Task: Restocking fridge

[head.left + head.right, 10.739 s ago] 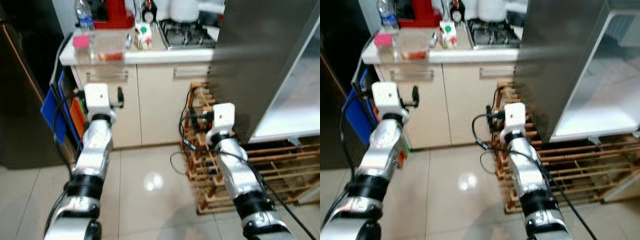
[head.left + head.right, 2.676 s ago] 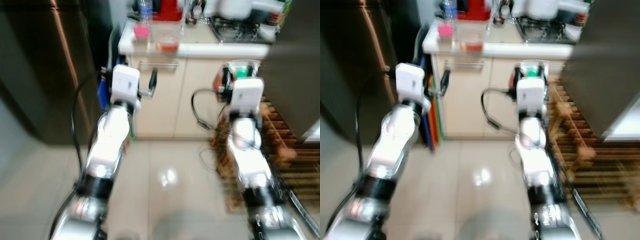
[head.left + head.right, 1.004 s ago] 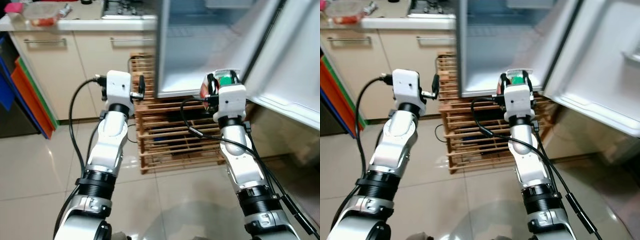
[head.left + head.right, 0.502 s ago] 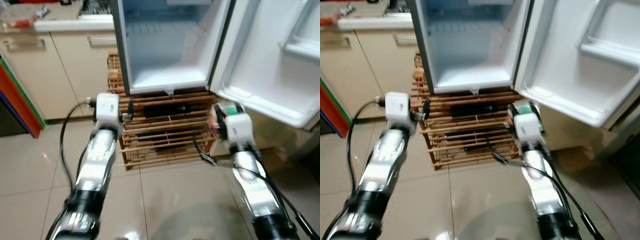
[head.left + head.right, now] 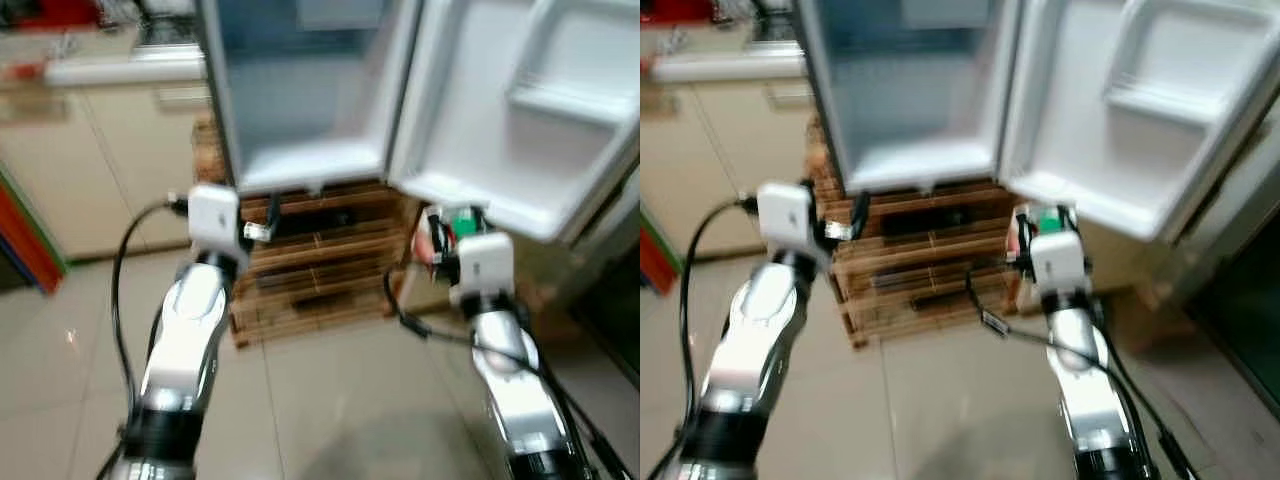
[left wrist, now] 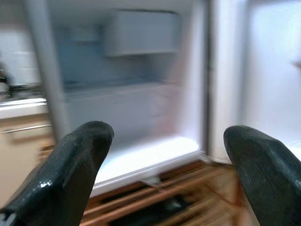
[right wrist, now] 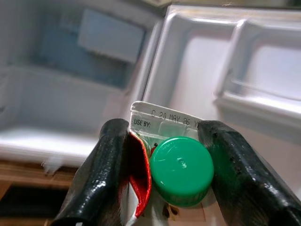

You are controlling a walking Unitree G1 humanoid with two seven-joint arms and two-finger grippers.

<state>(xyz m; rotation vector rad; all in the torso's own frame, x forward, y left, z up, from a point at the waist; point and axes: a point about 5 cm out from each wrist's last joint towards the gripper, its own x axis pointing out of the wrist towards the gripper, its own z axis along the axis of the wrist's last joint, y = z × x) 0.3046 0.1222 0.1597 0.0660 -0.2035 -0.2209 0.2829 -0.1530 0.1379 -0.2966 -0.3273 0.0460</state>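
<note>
A small white fridge [image 5: 300,150] stands open on a wooden rack [image 5: 310,262], its inside bare. Its door [image 5: 500,150] swings out to the right and has a shelf [image 5: 565,103]. My right gripper [image 5: 452,228] is raised below the door's lower edge, shut on a milk carton [image 7: 181,172] with a green cap and a red side. The carton [image 5: 460,218] stays upright between the fingers [image 7: 106,174]. My left gripper [image 5: 268,215] is held up before the rack, open and holding nothing, its fingers [image 6: 77,162] framing the fridge's inside.
A kitchen counter [image 5: 120,68] with cream cabinets [image 5: 110,170] runs to the left of the fridge. An orange and green object [image 5: 22,232] leans at the far left. Beige tiled floor [image 5: 330,400] lies between me and the rack. A dark appliance [image 5: 1240,330] stands at the right.
Since ten seconds ago the right gripper has taken hold of the carton from the counter, and I have turned to face the open fridge. In the last second the view turned to the right; both arms stay raised.
</note>
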